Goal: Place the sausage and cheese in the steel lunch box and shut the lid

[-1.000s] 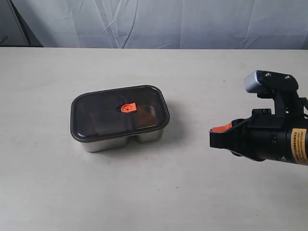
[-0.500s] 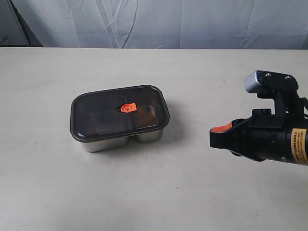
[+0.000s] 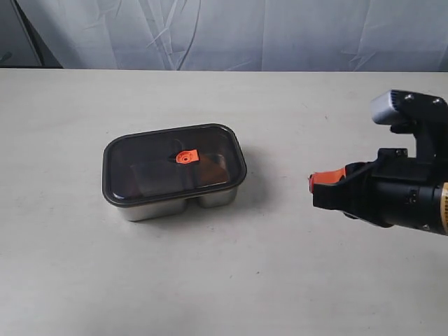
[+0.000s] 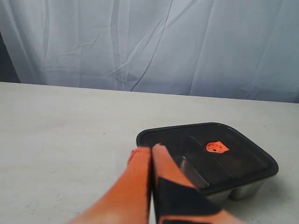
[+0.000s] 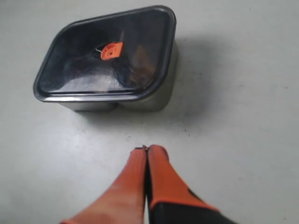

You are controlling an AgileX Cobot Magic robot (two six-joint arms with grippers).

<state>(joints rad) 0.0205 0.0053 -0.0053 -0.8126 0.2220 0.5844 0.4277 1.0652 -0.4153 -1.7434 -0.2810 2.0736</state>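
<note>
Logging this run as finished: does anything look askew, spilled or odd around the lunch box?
Nothing stands out. The lid sits flat and square on the steel lunch box, and nothing lies spilled on the table.

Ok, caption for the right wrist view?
Right gripper shut and empty, short of the steel lunch box, lid on.

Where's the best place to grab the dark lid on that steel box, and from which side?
Probably the lid by its rim on the short end facing the right gripper, approached from that side: the rim overhangs the steel box wall there, giving an edge to pinch. The orange tab looks too small and flat.
</note>
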